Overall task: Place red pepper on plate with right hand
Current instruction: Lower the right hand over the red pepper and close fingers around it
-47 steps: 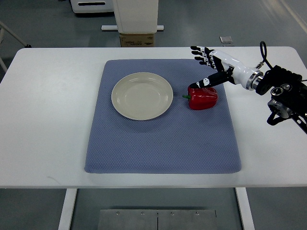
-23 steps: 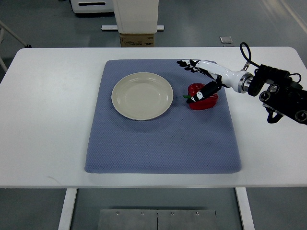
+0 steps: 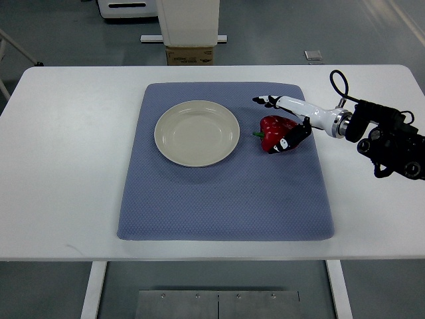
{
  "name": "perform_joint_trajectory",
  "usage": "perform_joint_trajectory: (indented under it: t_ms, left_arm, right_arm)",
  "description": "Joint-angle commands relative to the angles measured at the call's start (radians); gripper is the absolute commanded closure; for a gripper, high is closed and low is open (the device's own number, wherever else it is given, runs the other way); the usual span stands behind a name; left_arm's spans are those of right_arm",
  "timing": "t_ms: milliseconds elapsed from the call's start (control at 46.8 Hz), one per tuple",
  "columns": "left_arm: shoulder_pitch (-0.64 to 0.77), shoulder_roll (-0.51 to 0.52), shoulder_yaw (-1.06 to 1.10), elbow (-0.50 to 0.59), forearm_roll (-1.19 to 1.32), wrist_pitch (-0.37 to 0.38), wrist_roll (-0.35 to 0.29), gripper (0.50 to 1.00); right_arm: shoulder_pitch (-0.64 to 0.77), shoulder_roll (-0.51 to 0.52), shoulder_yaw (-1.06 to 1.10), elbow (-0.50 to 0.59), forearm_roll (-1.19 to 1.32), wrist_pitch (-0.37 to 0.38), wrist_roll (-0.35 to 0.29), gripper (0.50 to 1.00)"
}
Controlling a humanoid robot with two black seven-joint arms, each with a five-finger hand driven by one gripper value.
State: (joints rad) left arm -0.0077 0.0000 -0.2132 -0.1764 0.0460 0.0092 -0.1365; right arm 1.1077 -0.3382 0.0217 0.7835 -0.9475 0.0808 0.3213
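Observation:
A red pepper [image 3: 271, 127] with a green stem lies on the blue mat [image 3: 219, 199], just right of the empty cream plate [image 3: 196, 133]. My right hand [image 3: 273, 121] reaches in from the right and straddles the pepper. Its fingers [image 3: 265, 101] stretch out past the pepper's far side. Its thumb [image 3: 287, 141] lies against the pepper's near right side. The fingers are extended, not closed around it, and the pepper rests on the mat. The left arm is out of view.
The mat lies in the middle of a white table [image 3: 66, 166]. A cardboard box [image 3: 190, 54] and a white post [image 3: 188, 20] stand on the floor behind the table's far edge. My right arm's black forearm [image 3: 392, 136] hangs over the table's right side.
My right hand has come down and forward around the pepper, the fingers now lower on its far side and the thumb on its near side. The pepper has stayed in place.

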Motion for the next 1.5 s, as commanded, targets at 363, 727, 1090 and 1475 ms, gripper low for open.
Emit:
perform_joint_trajectory:
  t_ms: [363, 727, 1090, 1475]
  left_arm:
    - [0.000, 0.000, 0.000, 0.000, 0.000, 0.000, 0.000, 0.500]
    - [0.000, 0.000, 0.000, 0.000, 0.000, 0.000, 0.000, 0.500]
    - [0.000, 0.000, 0.000, 0.000, 0.000, 0.000, 0.000, 0.500]
    - [0.000, 0.000, 0.000, 0.000, 0.000, 0.000, 0.000, 0.500]
  right_arm:
    - [-0.002, 0.004, -0.029, -0.056, -0.007, -0.007, 0.005, 0.534]
    - [-0.006, 0.010, -0.042, -0.056, -0.007, -0.007, 0.005, 0.588]
    - [-0.009, 0.016, -0.042, -0.056, -0.005, -0.007, 0.005, 0.645]
    - [-0.009, 0.019, -0.042, -0.056, -0.005, -0.007, 0.005, 0.737]
